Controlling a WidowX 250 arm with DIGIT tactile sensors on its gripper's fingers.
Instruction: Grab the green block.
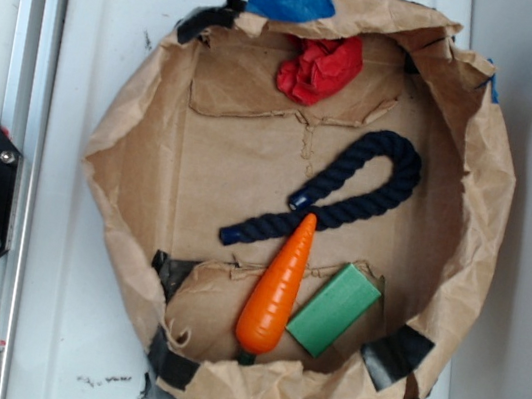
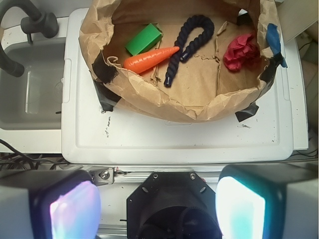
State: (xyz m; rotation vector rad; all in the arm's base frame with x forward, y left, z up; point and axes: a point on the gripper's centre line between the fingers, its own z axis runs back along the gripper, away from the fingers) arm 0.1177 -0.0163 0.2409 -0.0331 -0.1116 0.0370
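Hovering well back, my fingers (image 2: 157, 206) gape wide. I risk nudging the carrot (image 2: 150, 59) beside the green block (image 2: 143, 39).

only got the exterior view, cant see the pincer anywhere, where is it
Observer: In the wrist view the pincer hangs outside the paper bag, above the black base.
Operator: open or shut
Observer: Open, fingers wide apart, nothing between them.
Operator: anything beside the white board i cant see
Observer: A grey sink with a dark faucet, on the side nearest the green block.
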